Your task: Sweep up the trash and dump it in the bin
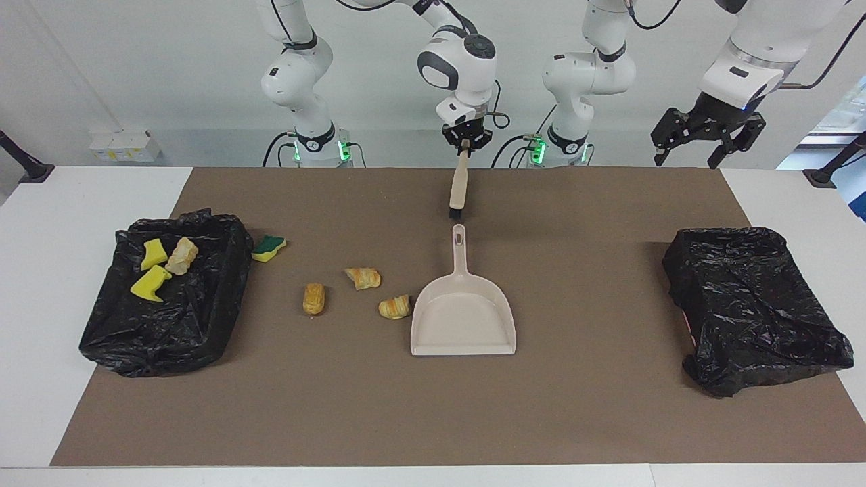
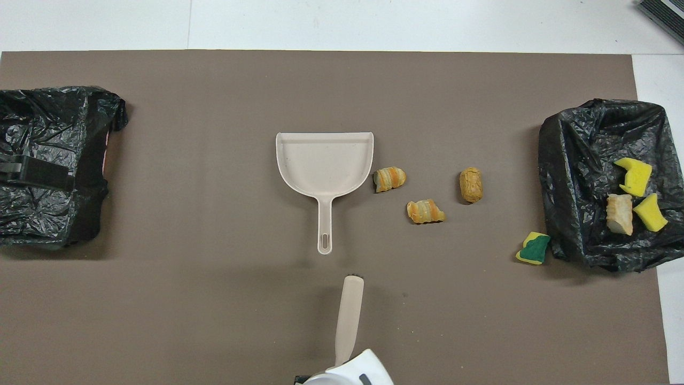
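We've got the right end effector (image 1: 464, 150) clamped on the brush (image 1: 459, 189) near the worktop's robot-side edge, left end effector (image 1: 690, 150) spread apart.

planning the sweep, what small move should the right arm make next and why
Probably carry the brush, which the right gripper holds by the handle, over to the bread piece beside the dustpan and lower the bristles there. Three bread pieces lie loose on the mat toward the right arm's end, and the pan is empty. The left gripper waits, open.
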